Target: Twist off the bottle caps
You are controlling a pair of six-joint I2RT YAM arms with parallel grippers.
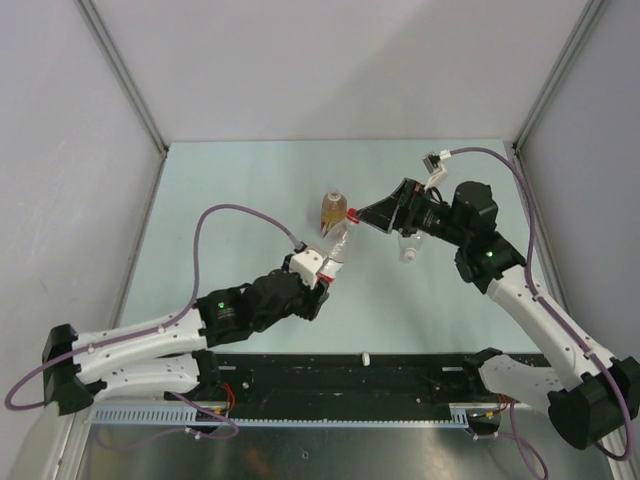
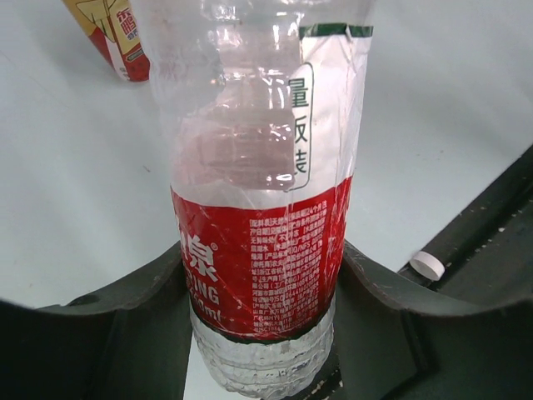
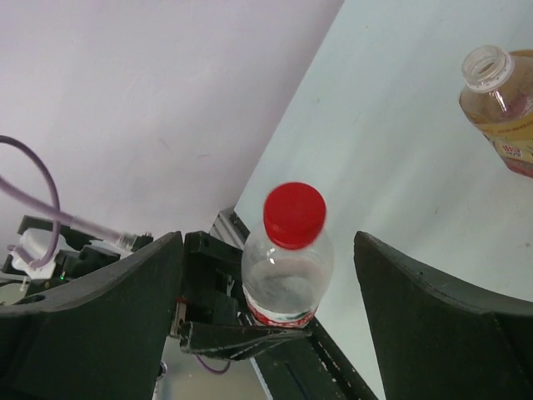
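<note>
Pale green surface (image 1: 230,190) is enclosed by grey walls at the back and both sides, with open room left mainly at its far middle and far left. Near the centre the labelled bottle (image 2: 258,250) is held tilted, clamped about its lower body by the left tool (image 1: 322,275), whose fingers are pressed against the red label. Just beside it the amber bottle (image 3: 500,108) is seen with its neck already bare, and a plain bottle (image 1: 408,246) lies partly hidden under the right arm. The right tool (image 3: 269,250) is spread wide, one finger on either side of the red cap (image 3: 294,215), neither touching it. For a clean twist, this tool is best centred on the cap's axis and closed on the cap alone, the bottle being clamped against turning. Care is warranted toward the amber bottle, near the finger's sweep. A loose white cap (image 2: 428,265) rests on the black rail at the near edge.
</note>
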